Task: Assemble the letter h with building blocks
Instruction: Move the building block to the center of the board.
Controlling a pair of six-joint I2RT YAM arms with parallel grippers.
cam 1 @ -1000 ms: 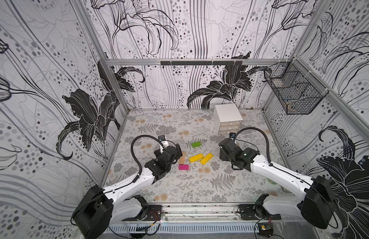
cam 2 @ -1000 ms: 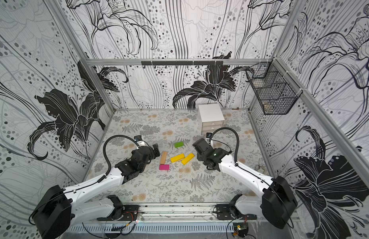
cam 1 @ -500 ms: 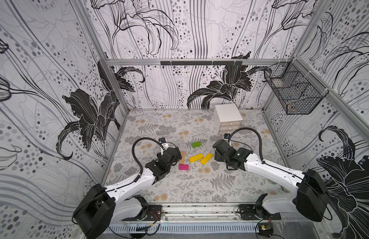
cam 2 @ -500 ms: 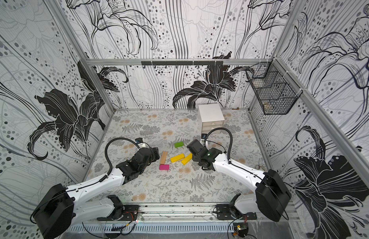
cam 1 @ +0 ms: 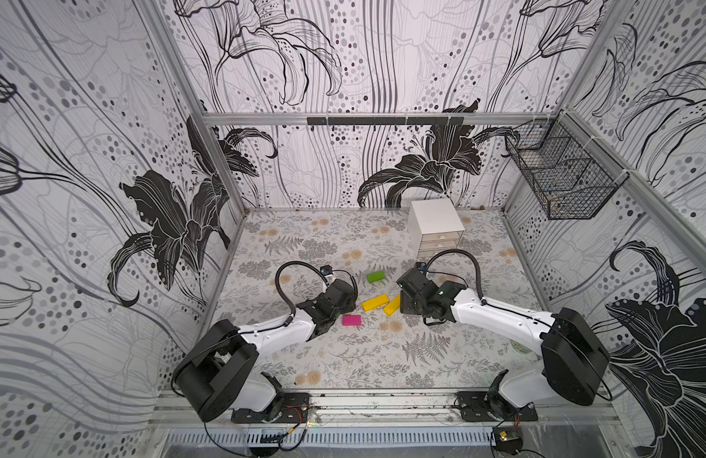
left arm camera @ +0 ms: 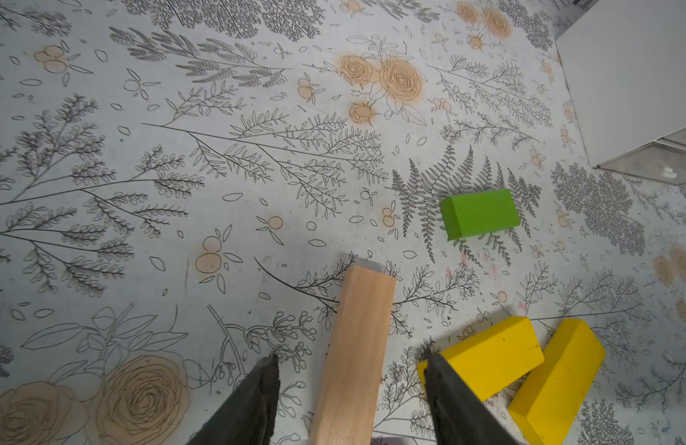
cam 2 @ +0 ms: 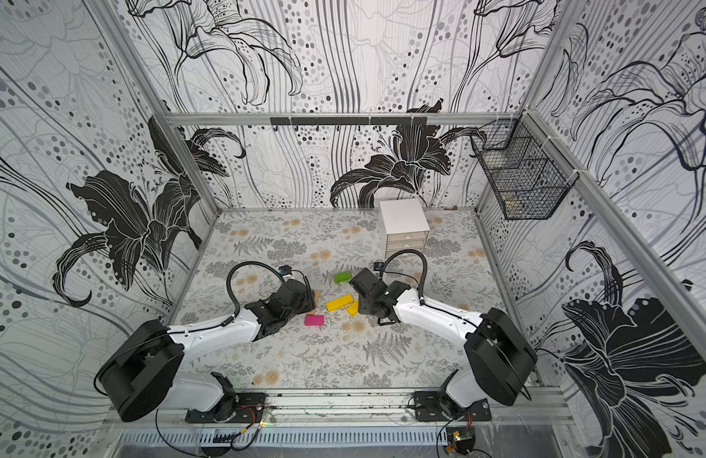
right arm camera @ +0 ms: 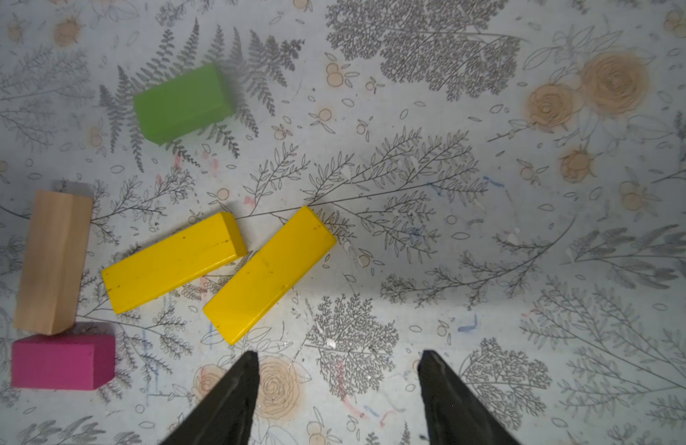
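Building blocks [cam 1: 375, 302] scattered on tabletop [cam 1: 343, 357]
Left tool [left arm camera: 351, 358] spread astride tan block [left arm camera: 354, 339]; right tool [right arm camera: 337, 354] spread near yellow blocks [right arm camera: 270, 275]

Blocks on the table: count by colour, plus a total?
yellow blocks: 2
tan block: 1
pink block: 1
green block: 1
total: 5
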